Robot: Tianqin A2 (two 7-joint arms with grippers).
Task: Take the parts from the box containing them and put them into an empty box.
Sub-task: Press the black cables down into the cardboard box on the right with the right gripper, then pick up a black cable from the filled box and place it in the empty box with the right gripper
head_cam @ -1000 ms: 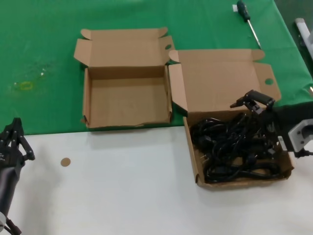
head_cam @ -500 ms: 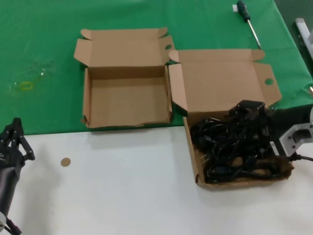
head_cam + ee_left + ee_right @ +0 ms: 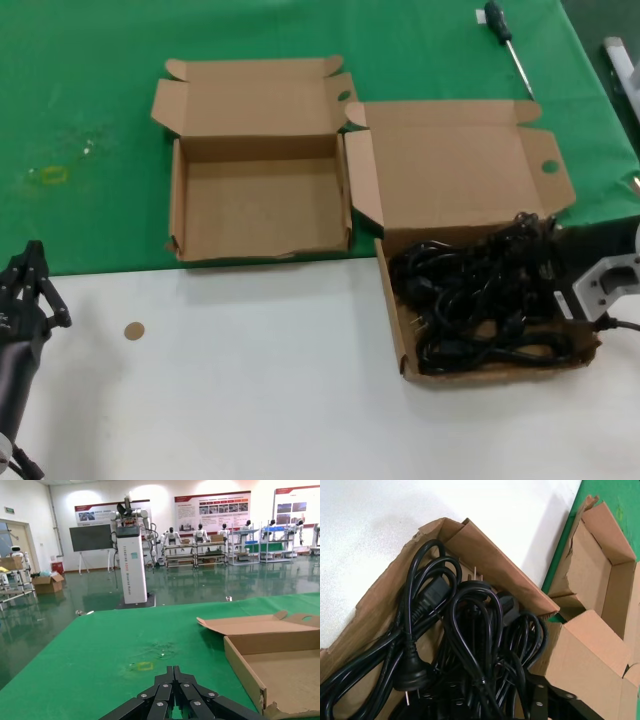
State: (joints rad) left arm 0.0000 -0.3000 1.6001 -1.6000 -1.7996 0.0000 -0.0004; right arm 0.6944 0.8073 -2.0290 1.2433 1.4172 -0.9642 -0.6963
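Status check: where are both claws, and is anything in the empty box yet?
Right claw down among the power cords in the wide box. Left claw parked, shut. Small box empty.

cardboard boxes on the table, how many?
2: the empty box on the green cloth, and the wider box beside it toward the robot's right, full of black power cords.

A: Lighting? Even, bright overhead; white table (image 3: pixel 250 400) near blown out, green cloth (image 3: pixel 90 120) evenly lit.
B: Shadows?
A: Soft, short, inside the empty box (image 3: pixel 260 205). Cords (image 3: pixel 470 645) show small sheen, detail lost in black.
B: Blur?
A: Left wrist view sharp; floor (image 3: pixel 60 625) reflects ceiling lights.
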